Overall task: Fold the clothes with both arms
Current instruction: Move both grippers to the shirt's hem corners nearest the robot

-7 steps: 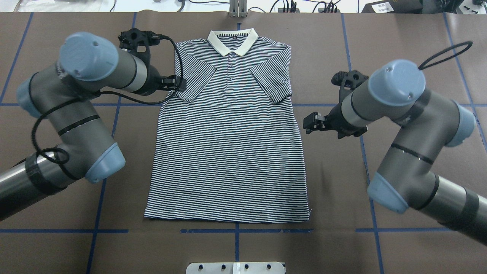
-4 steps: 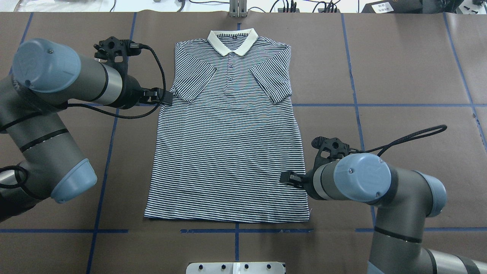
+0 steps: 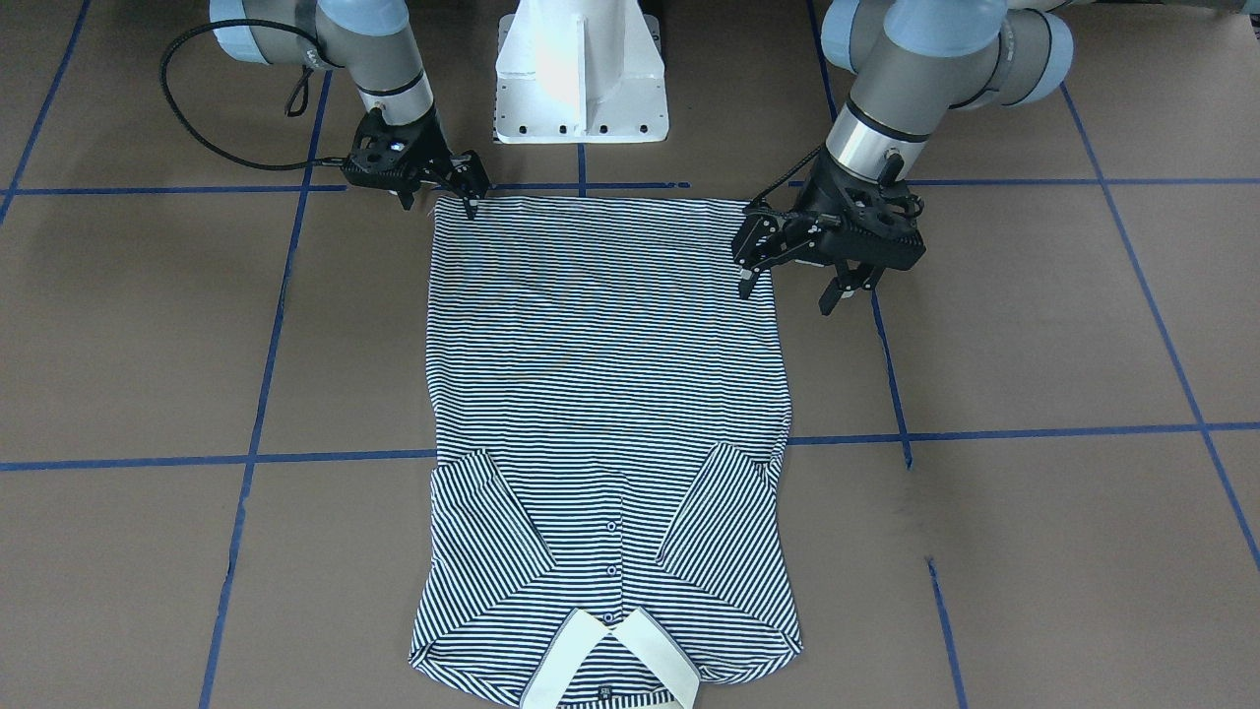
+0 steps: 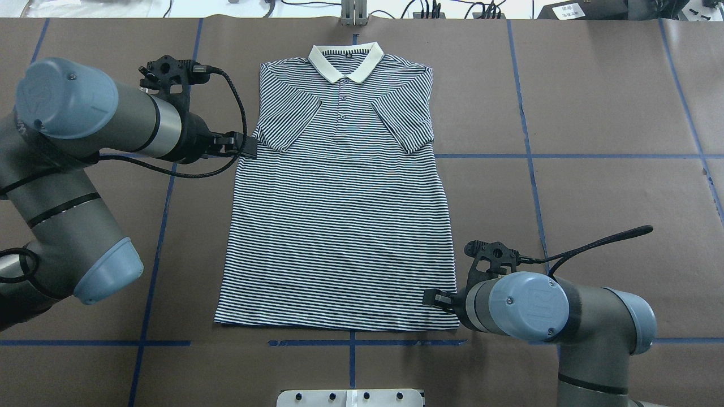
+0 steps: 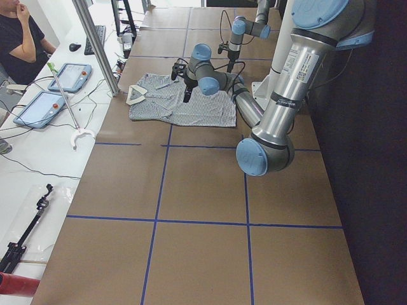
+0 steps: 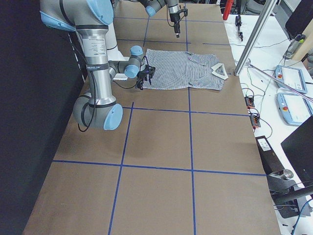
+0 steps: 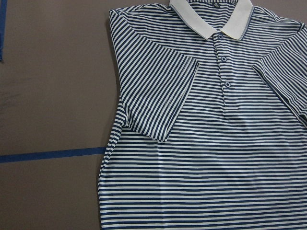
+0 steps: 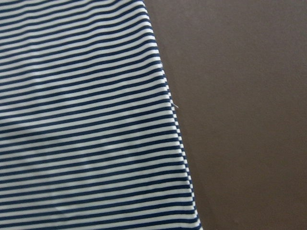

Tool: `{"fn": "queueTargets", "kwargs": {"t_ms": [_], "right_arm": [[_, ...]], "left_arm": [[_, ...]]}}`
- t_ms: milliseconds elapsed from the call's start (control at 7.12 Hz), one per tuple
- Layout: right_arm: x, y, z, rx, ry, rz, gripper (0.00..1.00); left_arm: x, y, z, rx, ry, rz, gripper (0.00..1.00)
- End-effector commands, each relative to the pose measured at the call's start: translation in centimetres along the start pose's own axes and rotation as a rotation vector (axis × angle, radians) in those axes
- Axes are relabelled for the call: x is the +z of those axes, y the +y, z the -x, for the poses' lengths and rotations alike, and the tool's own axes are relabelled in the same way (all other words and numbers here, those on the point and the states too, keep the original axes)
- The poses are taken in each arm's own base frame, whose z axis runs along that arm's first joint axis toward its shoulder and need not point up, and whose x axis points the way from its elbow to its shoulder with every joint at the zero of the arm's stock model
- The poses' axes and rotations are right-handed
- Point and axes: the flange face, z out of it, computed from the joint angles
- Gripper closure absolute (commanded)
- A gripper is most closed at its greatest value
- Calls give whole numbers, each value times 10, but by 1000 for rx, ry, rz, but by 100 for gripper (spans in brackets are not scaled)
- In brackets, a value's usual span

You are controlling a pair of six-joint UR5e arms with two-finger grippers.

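Note:
The striped polo shirt (image 4: 339, 226) lies flat and face up on the brown table, collar at the far end, both sleeves folded in over the chest. It also shows in the front-facing view (image 3: 600, 374). My left gripper (image 4: 249, 147) is open and empty, raised over the shirt's left edge by the folded sleeve; in the front-facing view (image 3: 787, 292) its fingers stand wide apart. The left wrist view shows the sleeve and collar (image 7: 216, 143). My right gripper (image 3: 443, 200) is low at the near right hem corner and looks open; it also shows in the overhead view (image 4: 432, 298). The right wrist view shows the shirt's right side edge (image 8: 86, 120).
The white pedestal block (image 3: 581, 69) stands between the arm bases. A metal plate (image 4: 350, 397) sits at the near table edge. Blue tape lines cross the table. A seated person (image 5: 19, 38) and tablets are beyond the far end.
My right arm has swung from beside the shirt's middle down to the near right hem corner. My left gripper drew back slightly off the left sleeve, then held still.

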Motion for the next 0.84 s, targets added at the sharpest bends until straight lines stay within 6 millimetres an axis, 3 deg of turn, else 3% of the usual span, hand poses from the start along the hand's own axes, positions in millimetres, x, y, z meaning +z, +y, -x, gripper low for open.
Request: {"fn": "queueTargets", "kwargs": {"t_ms": [0,140,281,562,702], "right_arm": [[7,6,-5,-7,17,12,2],[7,7,-5,-9,17,13,12],[6,8,-2,-9,13,14,32],[5,12,2,-14,18,23,85],[3,12,1,-14,17,23,100]], "left_arm": [[-1,-1,-3,1,5,-1,0],[0,0,-1,1,2,1,0],[0,0,-1,1,2,1,0],[0,0,-1,1,2,1,0],[2,-1,0,-1,-2,1,0]]}}
